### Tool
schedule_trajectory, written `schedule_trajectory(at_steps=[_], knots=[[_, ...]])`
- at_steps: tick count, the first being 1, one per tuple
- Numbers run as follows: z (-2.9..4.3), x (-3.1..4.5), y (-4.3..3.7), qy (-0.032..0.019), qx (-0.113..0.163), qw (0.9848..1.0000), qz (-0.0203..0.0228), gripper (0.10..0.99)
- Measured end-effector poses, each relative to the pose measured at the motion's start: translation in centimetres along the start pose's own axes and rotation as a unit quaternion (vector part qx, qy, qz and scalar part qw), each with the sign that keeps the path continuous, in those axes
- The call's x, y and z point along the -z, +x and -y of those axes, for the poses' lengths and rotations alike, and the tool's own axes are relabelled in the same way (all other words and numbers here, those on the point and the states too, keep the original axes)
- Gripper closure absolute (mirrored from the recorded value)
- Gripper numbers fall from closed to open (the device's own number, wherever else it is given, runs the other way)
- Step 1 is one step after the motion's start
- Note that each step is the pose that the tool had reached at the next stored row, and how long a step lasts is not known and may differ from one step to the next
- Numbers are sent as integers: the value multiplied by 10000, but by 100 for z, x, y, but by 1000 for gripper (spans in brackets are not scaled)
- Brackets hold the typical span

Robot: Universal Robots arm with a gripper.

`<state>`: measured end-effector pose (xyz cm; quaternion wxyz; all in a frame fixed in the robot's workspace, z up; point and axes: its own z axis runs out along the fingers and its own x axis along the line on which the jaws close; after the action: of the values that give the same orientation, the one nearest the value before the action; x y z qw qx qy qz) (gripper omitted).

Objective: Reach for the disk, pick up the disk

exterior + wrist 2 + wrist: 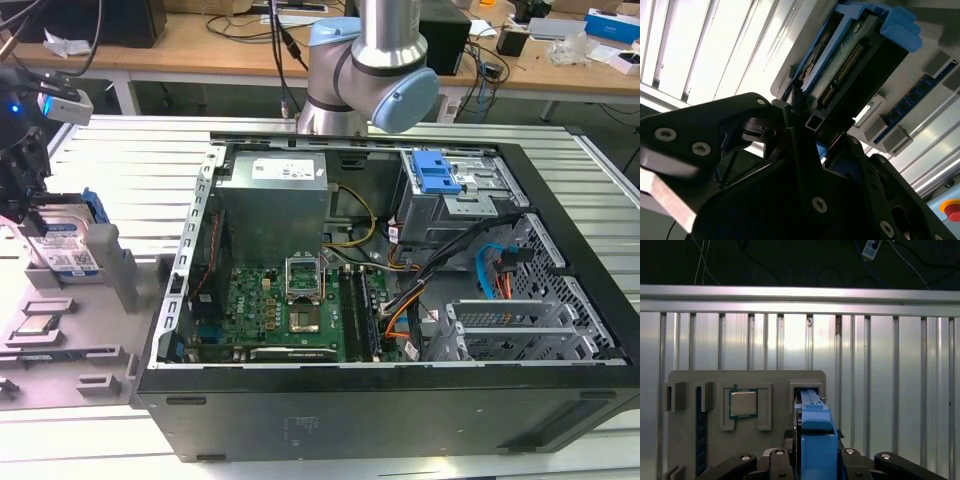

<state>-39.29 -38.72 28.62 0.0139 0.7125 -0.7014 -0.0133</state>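
Observation:
The disk (62, 245) stands on edge in a slot of the grey fixture plate (110, 300) at the exterior view's left, silver-grey with a white-and-blue label and blue side rails. My black gripper (35, 205) is right on top of it, fingers on either side of its upper end. In the first wrist view the disk's blue rail (815, 435) runs up from the slot between the fingers (847, 457). The second wrist view shows the disk's connector edge (855, 55) with a finger (790, 107) against it. The gripper looks shut on the disk.
A small square processor chip (35, 325) (743, 403) lies in a pocket of the plate beside the disk's slot. An open computer case (400, 400) stands at the exterior view's right, with the arm's base (370, 70) behind it. The table is ribbed aluminium (890, 390).

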Motion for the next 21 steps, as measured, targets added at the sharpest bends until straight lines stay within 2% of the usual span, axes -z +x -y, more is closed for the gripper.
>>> schedule_trajectory(at_steps=[6,21], knots=[[0,14,0,4,0,10000,0,718],[-7,305,-4,0,0,10000,-1,718]])
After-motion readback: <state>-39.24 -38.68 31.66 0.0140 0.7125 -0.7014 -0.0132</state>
